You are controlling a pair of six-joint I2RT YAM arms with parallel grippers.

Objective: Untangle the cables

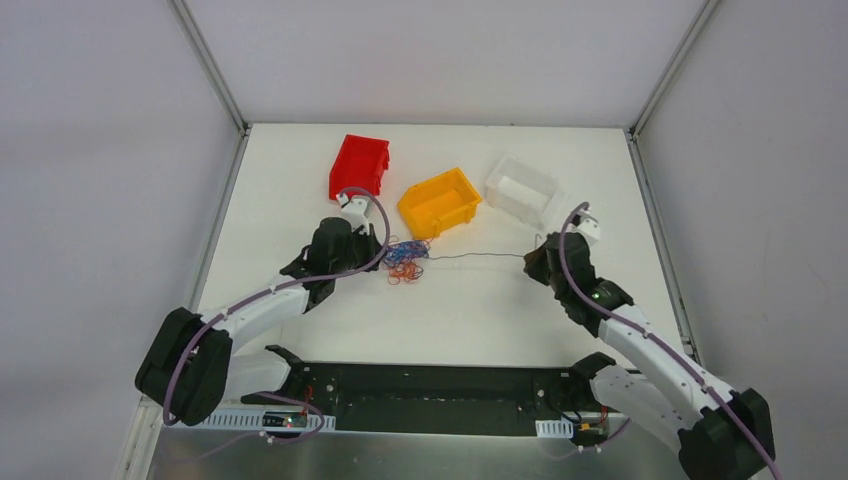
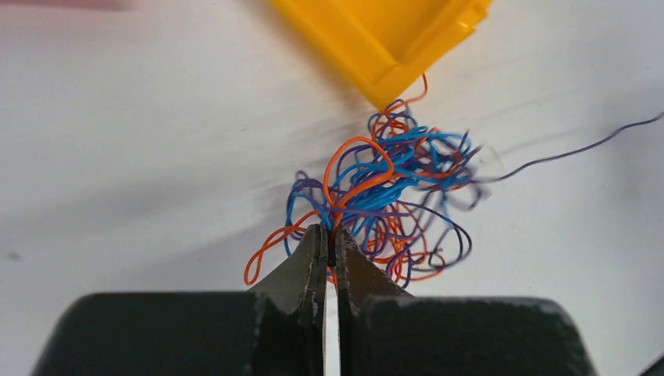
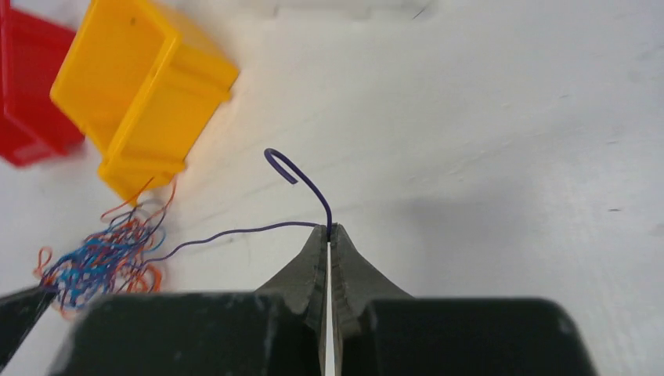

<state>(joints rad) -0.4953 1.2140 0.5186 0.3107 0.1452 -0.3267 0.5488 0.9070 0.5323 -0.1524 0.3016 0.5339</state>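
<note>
Currently, the cables (image 1: 405, 262) lie bunched on the table (image 1: 480, 320), outside every bin, just beside the yellow bin (image 1: 440, 203) at its near corner. The red bin (image 1: 360, 165) and clear bin (image 1: 522, 190) flank it. The left gripper (image 2: 330, 239) is clamped on the tangle's edge; the right gripper (image 3: 330, 231) pinches one dark strand (image 3: 235, 233) drawn out from it.

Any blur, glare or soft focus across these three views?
Top external: even light, faint shadows, no blur. Left wrist: cables smeared on their right side. Right wrist: purple cable crisp at the right claw.
</note>
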